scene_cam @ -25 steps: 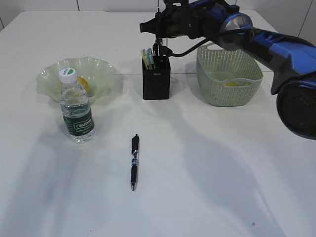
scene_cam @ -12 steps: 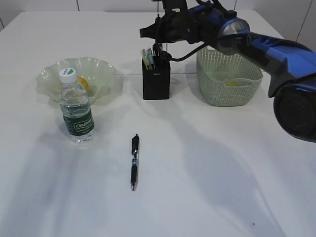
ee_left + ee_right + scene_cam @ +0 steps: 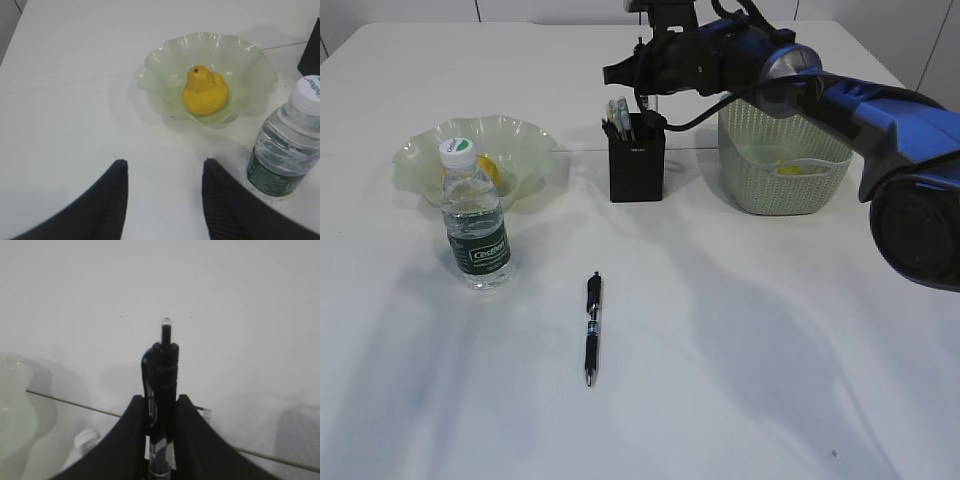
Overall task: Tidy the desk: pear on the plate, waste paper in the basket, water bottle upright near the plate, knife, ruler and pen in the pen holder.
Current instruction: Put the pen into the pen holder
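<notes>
White lettering on the water bottle [image 3: 477, 228] label, too small to read

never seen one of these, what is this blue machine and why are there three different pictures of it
It is a robot with two arms, each ending in a two-fingered end effector. One picture is taken from in front of the white desk; the other two come from small cameras on each wrist.

The front view shows the blue right arm reaching over a black pen holder, with a green basket beside it. A water bottle stands upright in front of a wavy glass plate, and a pen lies loose on the desk.

The left wrist view looks down past the open left end effector, which holds nothing, at a yellow pear on that plate.

The right wrist view shows the right end effector shut on a second black pen, held upright.
</notes>
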You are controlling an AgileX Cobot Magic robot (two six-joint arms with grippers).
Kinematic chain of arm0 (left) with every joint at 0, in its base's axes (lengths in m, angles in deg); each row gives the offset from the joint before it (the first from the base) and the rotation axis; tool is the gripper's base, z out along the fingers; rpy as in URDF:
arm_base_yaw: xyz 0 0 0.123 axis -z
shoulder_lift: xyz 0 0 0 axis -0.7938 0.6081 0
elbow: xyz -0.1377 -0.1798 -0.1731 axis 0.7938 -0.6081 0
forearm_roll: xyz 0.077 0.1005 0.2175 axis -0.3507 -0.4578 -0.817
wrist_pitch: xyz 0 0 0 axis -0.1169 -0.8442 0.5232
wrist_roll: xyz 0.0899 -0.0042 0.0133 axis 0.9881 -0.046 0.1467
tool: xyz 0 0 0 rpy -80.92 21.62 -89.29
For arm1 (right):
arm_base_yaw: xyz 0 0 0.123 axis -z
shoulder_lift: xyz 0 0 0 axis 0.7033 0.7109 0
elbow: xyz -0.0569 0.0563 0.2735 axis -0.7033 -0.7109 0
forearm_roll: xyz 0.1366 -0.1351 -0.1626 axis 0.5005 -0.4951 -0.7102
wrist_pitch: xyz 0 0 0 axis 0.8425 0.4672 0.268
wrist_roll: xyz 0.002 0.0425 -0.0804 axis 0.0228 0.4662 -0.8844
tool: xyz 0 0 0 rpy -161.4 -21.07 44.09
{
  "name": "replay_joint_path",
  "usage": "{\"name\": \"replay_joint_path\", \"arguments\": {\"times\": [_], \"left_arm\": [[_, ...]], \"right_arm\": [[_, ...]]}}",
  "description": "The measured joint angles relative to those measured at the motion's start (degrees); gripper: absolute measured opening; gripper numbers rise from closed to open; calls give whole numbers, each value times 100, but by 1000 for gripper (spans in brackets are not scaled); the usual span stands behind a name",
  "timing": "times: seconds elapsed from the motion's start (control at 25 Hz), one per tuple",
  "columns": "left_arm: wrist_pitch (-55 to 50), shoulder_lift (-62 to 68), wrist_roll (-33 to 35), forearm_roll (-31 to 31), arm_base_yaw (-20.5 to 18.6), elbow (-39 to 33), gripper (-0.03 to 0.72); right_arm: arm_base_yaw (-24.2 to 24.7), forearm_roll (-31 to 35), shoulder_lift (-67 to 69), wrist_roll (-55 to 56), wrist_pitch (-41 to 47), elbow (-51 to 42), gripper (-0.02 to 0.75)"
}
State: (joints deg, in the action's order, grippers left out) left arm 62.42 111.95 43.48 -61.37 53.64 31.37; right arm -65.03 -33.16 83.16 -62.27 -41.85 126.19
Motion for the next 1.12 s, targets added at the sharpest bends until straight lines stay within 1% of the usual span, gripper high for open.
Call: {"name": "replay_joint_path", "arguments": {"times": [0.4, 1.12], "left_arm": [[0, 0, 0, 0, 0, 0, 341], [0, 0, 0, 0, 0, 0, 341]], "right_arm": [[0, 0, 0, 0, 35, 0, 112], [0, 253, 0, 0, 158, 0, 111]]}}
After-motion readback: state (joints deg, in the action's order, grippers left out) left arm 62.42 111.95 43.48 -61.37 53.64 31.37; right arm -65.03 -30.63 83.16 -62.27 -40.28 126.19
